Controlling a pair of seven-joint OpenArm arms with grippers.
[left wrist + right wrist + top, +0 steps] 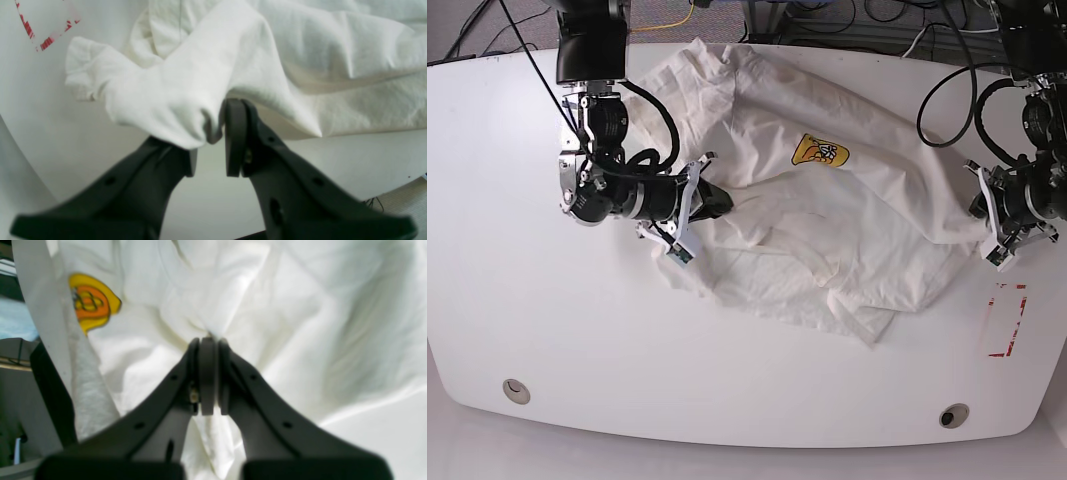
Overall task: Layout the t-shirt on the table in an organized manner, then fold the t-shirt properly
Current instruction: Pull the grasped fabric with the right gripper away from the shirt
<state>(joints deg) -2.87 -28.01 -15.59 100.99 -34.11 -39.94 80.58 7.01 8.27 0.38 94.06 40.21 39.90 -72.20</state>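
Note:
The white t-shirt [827, 230] lies crumpled across the middle of the white table [547, 330], its yellow-orange patch [819, 151] facing up. On the left of the base view, my right gripper [712, 200] is at the shirt's left side. The right wrist view shows that gripper [208, 340] shut on a pinch of the t-shirt [283, 323], creases spreading from its tips, with the patch [91, 301] to the upper left. My left gripper [975, 205] is at the shirt's right edge. In its wrist view the left gripper [217, 116] is part open, with a raised fold of the t-shirt [186, 83] between its fingers.
Red tape marks [1007, 320] sit on the table near my left arm and show again as red tape [43, 36] in the left wrist view. Two round grommet holes [515, 390] [953, 415] lie near the front edge. Cables hang behind the far edge.

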